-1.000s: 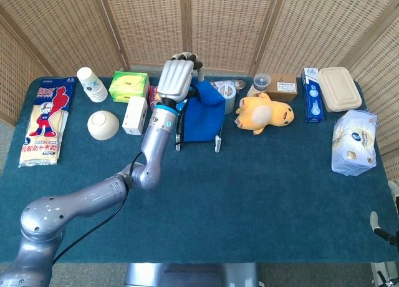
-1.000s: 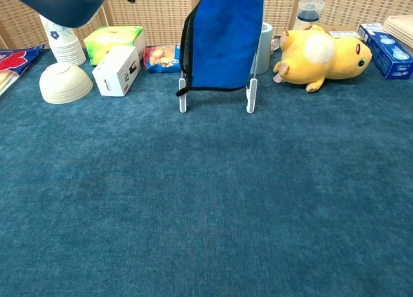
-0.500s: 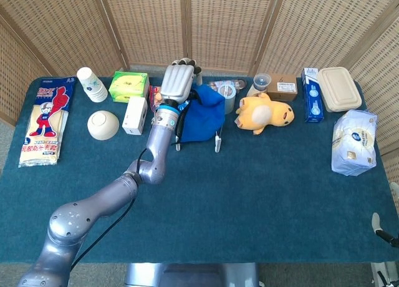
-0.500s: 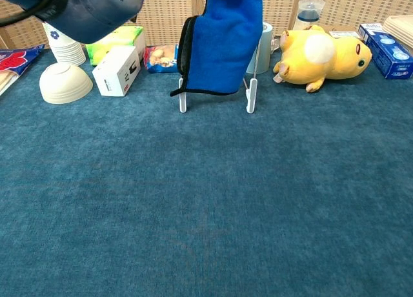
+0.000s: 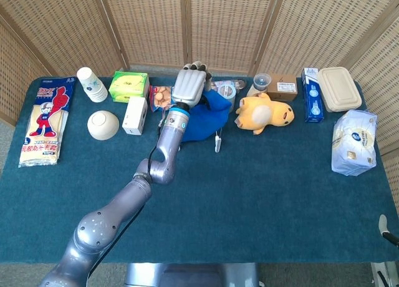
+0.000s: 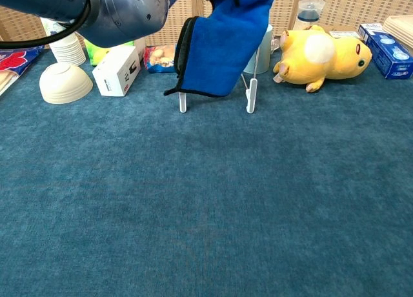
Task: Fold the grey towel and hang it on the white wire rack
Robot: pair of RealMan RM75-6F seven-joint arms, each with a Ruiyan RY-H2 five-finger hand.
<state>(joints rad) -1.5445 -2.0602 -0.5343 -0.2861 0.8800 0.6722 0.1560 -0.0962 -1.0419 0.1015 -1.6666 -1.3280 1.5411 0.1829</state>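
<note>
Wicker screens behind; teal table [image 5: 262, 181], cluttered along its 12 o'clock edge. My left hand [image 5: 189, 86], fingers laid over the top; whether they pinch cloth, I cannot tell. Towel [image 6: 222, 45], blue here, draped skewed on white wire rack [image 6: 251, 93]. Advice: settle it square across the bar. Plush toy [image 5: 264, 113] at 3 o'clock, white box [image 5: 134, 115] at 9, both near.

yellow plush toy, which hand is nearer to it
Left. The left hand sits at the blue towel on the rack, just left of the yellow plush toy. The right hand is partly in view at the right edge.
</note>
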